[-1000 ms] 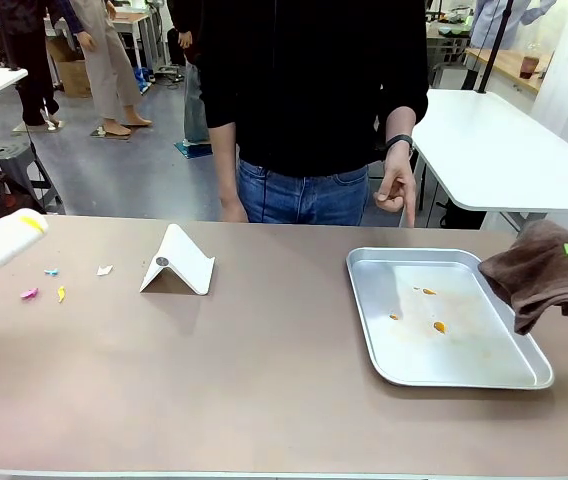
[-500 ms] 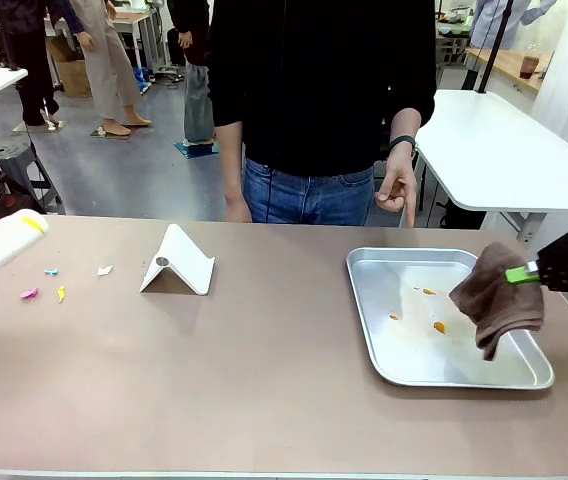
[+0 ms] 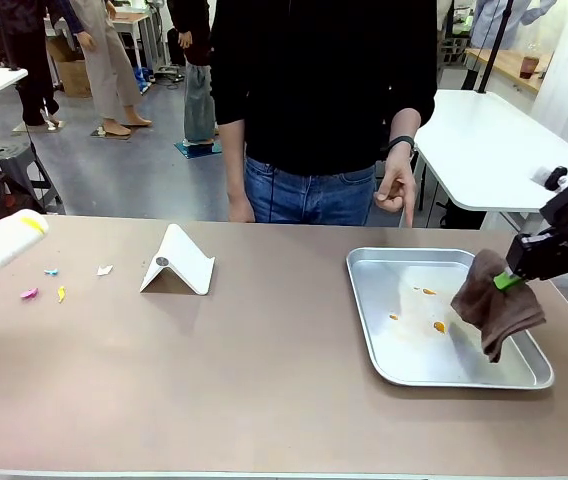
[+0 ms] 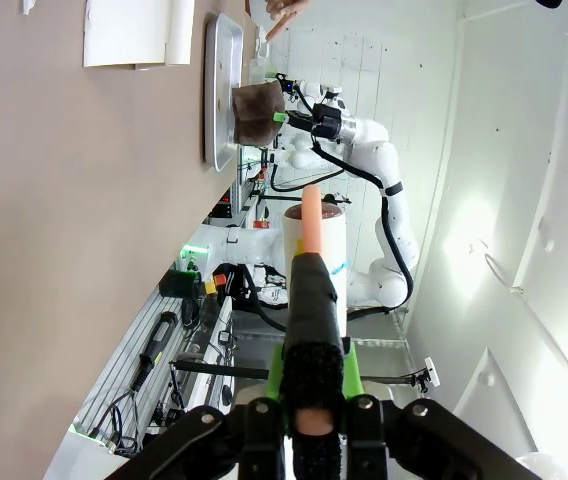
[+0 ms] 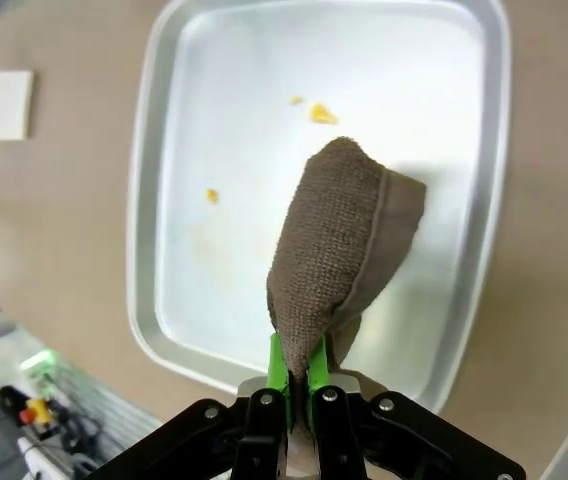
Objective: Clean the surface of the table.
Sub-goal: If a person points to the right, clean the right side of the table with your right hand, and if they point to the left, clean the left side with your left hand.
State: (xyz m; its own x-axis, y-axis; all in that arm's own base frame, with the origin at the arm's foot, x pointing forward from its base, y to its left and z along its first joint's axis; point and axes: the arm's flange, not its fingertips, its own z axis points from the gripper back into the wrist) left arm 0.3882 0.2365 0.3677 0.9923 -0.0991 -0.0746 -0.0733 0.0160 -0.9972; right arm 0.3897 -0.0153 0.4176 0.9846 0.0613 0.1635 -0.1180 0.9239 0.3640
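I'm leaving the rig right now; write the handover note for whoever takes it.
Left pincer shut on the lint roller, at the left edge of the table.
Right pincer shut on the brown cloth, over the right side of the tray.
Paper scraps lie on the table near the roller; white stand mid-table; orange crumbs in the tray.
Done: nothing visibly cleaned yet.
Left: pick up the scraps, probably wipe the tray.

- Bright, even overhead light; the matte taupe-brown table (image 3: 264, 390) carries only faint, soft shadows.
- The shallow silver metal tray (image 5: 234, 100) shines mildly, without hard glare.
- Left wrist view: the white wall (image 4: 524, 200) is washed out; lines bend toward the edges.
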